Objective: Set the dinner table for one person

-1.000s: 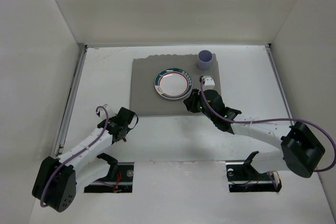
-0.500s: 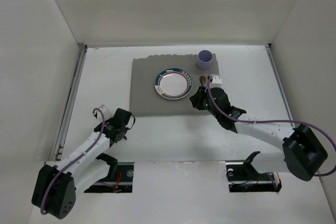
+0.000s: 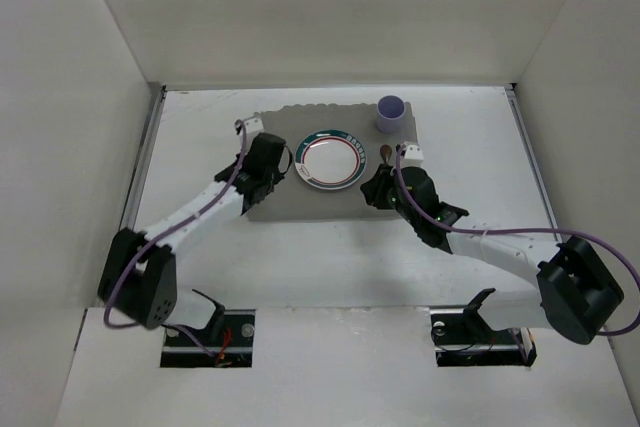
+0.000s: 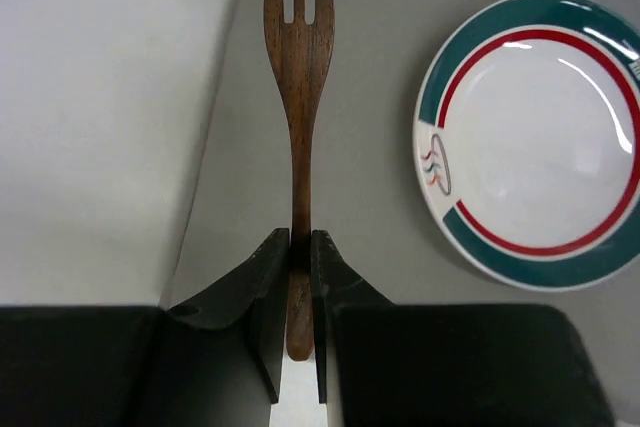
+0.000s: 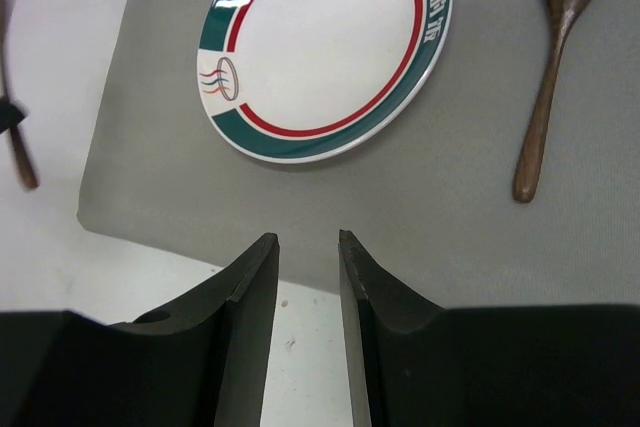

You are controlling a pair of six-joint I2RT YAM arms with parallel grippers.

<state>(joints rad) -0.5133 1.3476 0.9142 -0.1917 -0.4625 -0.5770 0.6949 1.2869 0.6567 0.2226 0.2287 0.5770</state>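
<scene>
The dinner table (image 3: 200,277) is the white surface, with a grey mat (image 3: 310,205) at the back. A green-and-red rimmed plate (image 3: 330,159) lies on the mat, with a purple cup (image 3: 391,112) and a wooden spoon (image 5: 555,57) to its right. My left gripper (image 4: 300,242) is shut on a wooden fork (image 4: 297,77) near its handle end. It holds the fork over the mat's left edge, left of the plate (image 4: 535,137), with the tines pointing away. My right gripper (image 5: 307,242) is open and empty above the mat, just right of the plate (image 5: 325,47).
White walls enclose the table on three sides. A metal rail (image 3: 140,177) runs along the left edge. In the top view my left gripper (image 3: 262,175) and right gripper (image 3: 374,192) flank the plate. The fork's handle end (image 5: 18,162) shows at the left of the right wrist view.
My left arm has swung from the front left of the table up to the mat's left side. The right gripper shifted slightly right, uncovering the spoon.
</scene>
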